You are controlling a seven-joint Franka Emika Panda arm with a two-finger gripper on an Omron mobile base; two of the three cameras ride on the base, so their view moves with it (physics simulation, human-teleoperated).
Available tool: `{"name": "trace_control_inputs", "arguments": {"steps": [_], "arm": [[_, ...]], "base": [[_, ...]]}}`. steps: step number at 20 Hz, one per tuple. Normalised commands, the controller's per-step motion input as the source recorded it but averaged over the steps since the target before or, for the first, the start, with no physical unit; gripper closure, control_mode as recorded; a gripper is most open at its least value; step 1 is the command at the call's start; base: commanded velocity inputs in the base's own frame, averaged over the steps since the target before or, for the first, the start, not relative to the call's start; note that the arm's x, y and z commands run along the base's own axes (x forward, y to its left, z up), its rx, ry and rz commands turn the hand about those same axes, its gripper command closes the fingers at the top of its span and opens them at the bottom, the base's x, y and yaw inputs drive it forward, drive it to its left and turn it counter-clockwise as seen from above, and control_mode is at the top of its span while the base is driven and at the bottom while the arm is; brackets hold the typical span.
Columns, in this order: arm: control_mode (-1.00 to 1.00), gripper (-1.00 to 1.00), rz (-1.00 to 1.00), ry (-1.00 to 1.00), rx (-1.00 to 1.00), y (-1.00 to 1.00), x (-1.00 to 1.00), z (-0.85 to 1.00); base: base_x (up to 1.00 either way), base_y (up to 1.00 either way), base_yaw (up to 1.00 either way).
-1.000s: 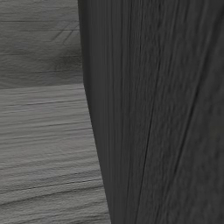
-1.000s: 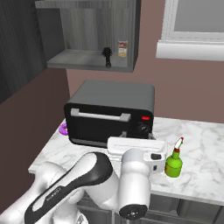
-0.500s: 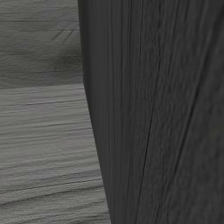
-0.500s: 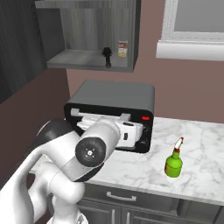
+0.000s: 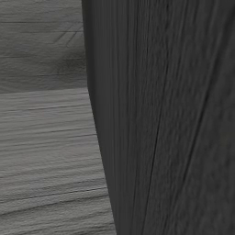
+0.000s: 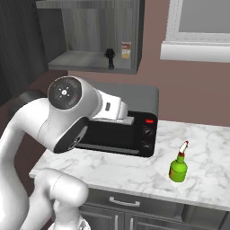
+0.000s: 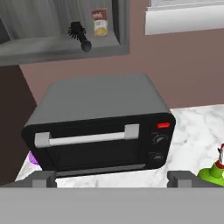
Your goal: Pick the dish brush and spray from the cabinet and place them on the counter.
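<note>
The dish brush (image 6: 109, 58) is black and lies on the open cabinet's shelf (image 6: 85, 60), handle toward the front edge. In the hand view the brush (image 7: 80, 36) is at the upper left, far beyond my gripper (image 7: 113, 179). The gripper is open, its fingertips (image 7: 43, 178) wide apart with nothing between them, and it faces the toaster oven. The green spray bottle (image 6: 179, 167), with a red and white nozzle, stands upright on the marble counter (image 6: 134, 173) to the right of the oven. The spray bottle (image 7: 213, 171) shows at the lower right edge of the hand view.
A black toaster oven (image 6: 139, 128) sits on the counter under the cabinet. A small can with a red label (image 6: 126, 49) stands beside the brush. Something purple (image 7: 31, 157) peeks out left of the oven. A dark wooden panel (image 5: 165, 114) stands close to the left base camera. A window sill (image 6: 195, 50) lies up right.
The arm has swung left and up, away from the spray bottle; the hand now hangs in front of the toaster oven. The bottle stays on the counter.
</note>
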Motion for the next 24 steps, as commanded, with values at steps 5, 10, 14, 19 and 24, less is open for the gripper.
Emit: {"name": "trace_control_inputs", "arguments": {"steps": [5, 10, 14, 19, 24], "arm": [[-1.0, -1.0, 0.05, 0.12, 0.15, 0.1, 0.0, 0.32], [-1.0, -1.0, 0.07, 0.02, 0.13, 0.05, 0.0, 0.09], [-1.0, -1.0, 0.1, -0.11, 0.0, 0.28, -0.02, -0.17], [-1.0, -1.0, 0.04, -0.07, -0.06, 0.34, 0.0, -0.07], [-1.0, -1.0, 0.0, -0.01, -0.02, 0.08, 0.0, 0.25]], "base": [[0.0, 0.0, 0.0], [0.0, 0.0, 0.0], [0.0, 0.0, 0.0], [0.0, 0.0, 0.0], [0.0, 0.0, 0.0]]}}
